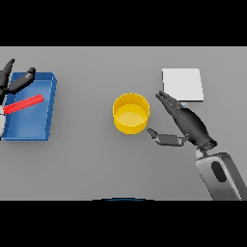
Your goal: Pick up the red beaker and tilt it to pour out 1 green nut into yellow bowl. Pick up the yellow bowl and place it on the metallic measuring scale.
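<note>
The yellow bowl [130,113] stands upright near the middle of the grey table. My right hand [189,124] is open just to its right, fingers straight and pointing up-left, thumb reaching toward the bowl's lower right side without touching it. The metallic measuring scale [183,84], a pale square plate, lies behind my right hand at the right. A red beaker [23,104] lies on its side in the blue tray [41,123] at the far left. My left hand [13,82] hovers open over the tray's back left corner. No green nut shows.
The blue tray's raised walls border the left side of the table. Bare grey table [87,159] stretches between the tray and the bowl and along the front.
</note>
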Controlling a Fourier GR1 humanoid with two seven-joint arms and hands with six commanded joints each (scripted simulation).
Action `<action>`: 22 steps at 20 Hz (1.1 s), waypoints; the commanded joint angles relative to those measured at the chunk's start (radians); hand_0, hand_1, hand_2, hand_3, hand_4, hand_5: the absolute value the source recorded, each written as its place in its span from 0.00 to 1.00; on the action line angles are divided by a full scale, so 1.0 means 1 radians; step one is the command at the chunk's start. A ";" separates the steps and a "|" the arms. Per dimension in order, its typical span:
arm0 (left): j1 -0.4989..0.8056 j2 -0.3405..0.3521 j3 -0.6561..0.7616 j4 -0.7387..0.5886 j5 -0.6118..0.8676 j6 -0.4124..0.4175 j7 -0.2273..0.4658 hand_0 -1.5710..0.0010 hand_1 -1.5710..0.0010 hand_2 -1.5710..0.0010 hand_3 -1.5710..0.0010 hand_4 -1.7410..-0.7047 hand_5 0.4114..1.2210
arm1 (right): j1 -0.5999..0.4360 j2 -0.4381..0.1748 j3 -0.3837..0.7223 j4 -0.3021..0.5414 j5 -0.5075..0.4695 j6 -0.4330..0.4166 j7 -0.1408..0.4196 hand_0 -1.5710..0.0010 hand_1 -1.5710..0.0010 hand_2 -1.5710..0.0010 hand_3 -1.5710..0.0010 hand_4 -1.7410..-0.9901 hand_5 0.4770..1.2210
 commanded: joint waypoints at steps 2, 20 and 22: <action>-0.007 -0.001 0.002 0.004 -0.003 0.006 0.012 1.00 1.00 1.00 1.00 0.90 0.34 | -0.070 -0.047 0.047 0.032 0.075 0.032 -0.018 1.00 1.00 1.00 1.00 0.80 0.20; 0.020 0.029 0.024 -0.004 0.016 -0.024 -0.021 1.00 1.00 1.00 1.00 0.90 0.36 | -0.479 -0.056 0.366 0.406 0.334 0.278 -0.179 1.00 1.00 1.00 1.00 0.77 0.26; 0.020 0.022 0.015 -0.004 0.011 -0.027 -0.017 1.00 1.00 1.00 1.00 0.91 0.36 | -0.507 -0.044 0.389 0.445 0.354 0.292 -0.169 1.00 1.00 1.00 1.00 0.75 0.27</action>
